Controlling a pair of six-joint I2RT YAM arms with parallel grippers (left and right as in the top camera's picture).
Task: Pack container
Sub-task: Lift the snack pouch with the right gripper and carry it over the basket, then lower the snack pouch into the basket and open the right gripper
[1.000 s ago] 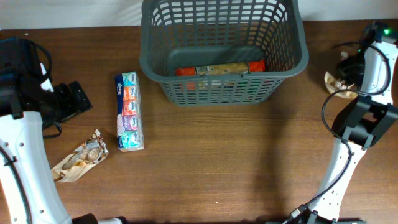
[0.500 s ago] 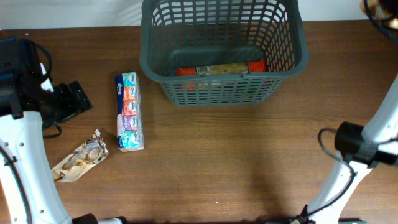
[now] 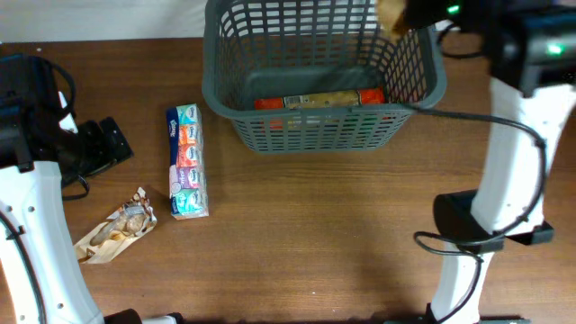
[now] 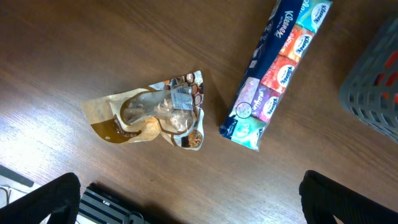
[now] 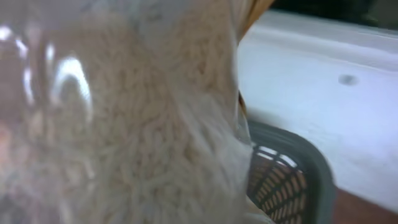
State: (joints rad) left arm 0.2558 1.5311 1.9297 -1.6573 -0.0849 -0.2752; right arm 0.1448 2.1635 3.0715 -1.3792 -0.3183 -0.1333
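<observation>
The dark grey basket stands at the back middle of the table, and a long red and tan packet lies on its floor. My right gripper is above the basket's far right corner, shut on a clear bag of pale rice-like grains. That bag fills the right wrist view and hides the fingers, with the basket's rim below it. My left gripper is open and empty at the left, above bare wood.
A Kleenex tissue multipack lies left of the basket and also shows in the left wrist view. A crumpled tan snack bag lies near the front left. The basket's corner shows at that view's right edge.
My right arm has lifted the bag from the table's right edge and swung it left and back, to above the basket's far right corner. The left arm has not moved.
</observation>
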